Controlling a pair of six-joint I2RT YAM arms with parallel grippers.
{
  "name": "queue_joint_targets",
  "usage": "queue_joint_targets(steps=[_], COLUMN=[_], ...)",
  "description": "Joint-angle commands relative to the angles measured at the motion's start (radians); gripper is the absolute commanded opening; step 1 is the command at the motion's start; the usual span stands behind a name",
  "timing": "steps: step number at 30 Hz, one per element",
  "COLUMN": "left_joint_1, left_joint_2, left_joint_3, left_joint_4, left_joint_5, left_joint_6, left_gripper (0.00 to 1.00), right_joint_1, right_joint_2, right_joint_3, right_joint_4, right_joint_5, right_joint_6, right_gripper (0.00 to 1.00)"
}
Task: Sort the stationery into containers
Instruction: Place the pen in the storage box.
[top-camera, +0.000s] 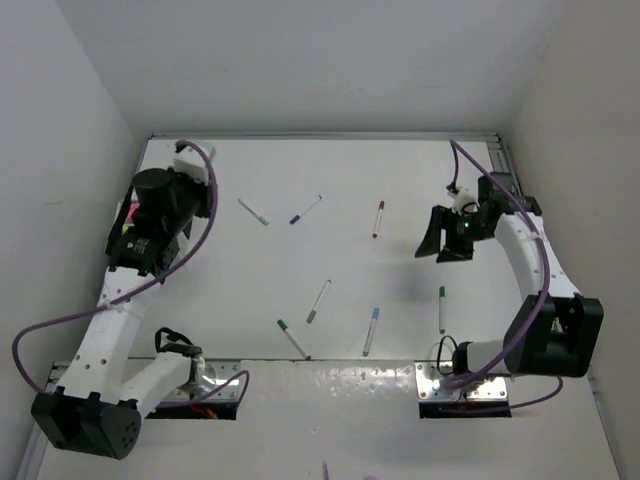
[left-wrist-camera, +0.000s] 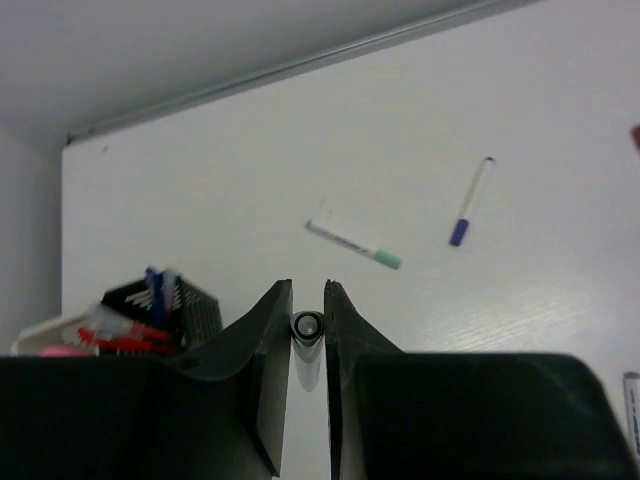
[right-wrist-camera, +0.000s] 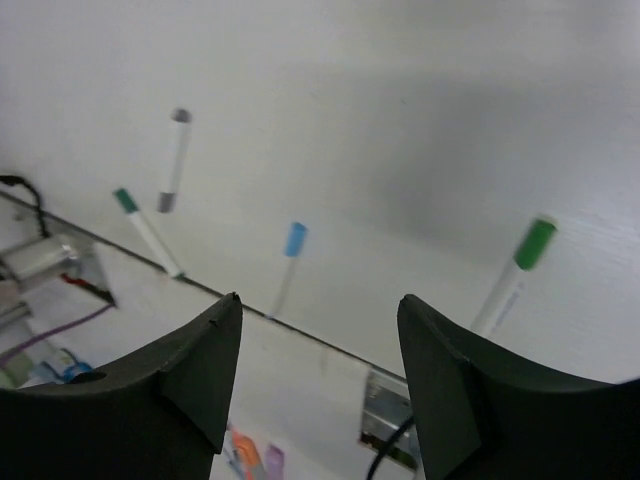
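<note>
1. Left gripper (left-wrist-camera: 307, 296) clamped on a grey-ended pen (left-wrist-camera: 307, 326), just right of the black mesh holder (left-wrist-camera: 200, 310) with blue and red pens in it
2. Right gripper (right-wrist-camera: 320, 305) jaws apart, holding nothing, near green-capped pen (right-wrist-camera: 520, 262)
3. Loose pens (top-camera: 318, 301) scattered over table (top-camera: 420, 170); left arm (top-camera: 150, 225) hides the holder from above

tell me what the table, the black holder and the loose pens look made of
The table is matte white with faint grain lines, likely laminate or painted board. The black holder has a mesh-like wall, probably metal, but it is too dim to be sure. The pens have smooth white barrels with coloured caps, likely plastic.
</note>
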Motion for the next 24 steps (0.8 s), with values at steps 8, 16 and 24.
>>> queue_joint_targets(steps=[8,16,24], left_joint_1=[0.424,0.701,0.786], left_joint_2=[-0.028,0.095,0.182], left_joint_3=[-0.021,-0.024,-0.100], left_joint_4=[0.003,0.107,0.259], left_joint_5=[0.151,0.386,0.528], left_joint_6=[-0.148,-0.145,-0.122], left_gripper=[0.00,0.00,0.00], right_joint_1=[-0.103,-0.131,-0.133], right_joint_2=[-0.066,-0.072,-0.057], right_joint_3=[-0.126,-0.145,-0.170], right_joint_4=[-0.017,-0.042,-0.022], right_joint_5=[0.141,0.177,0.160], right_joint_6=[-0.170,-0.178,-0.175], right_gripper=[0.59,0.55,0.53])
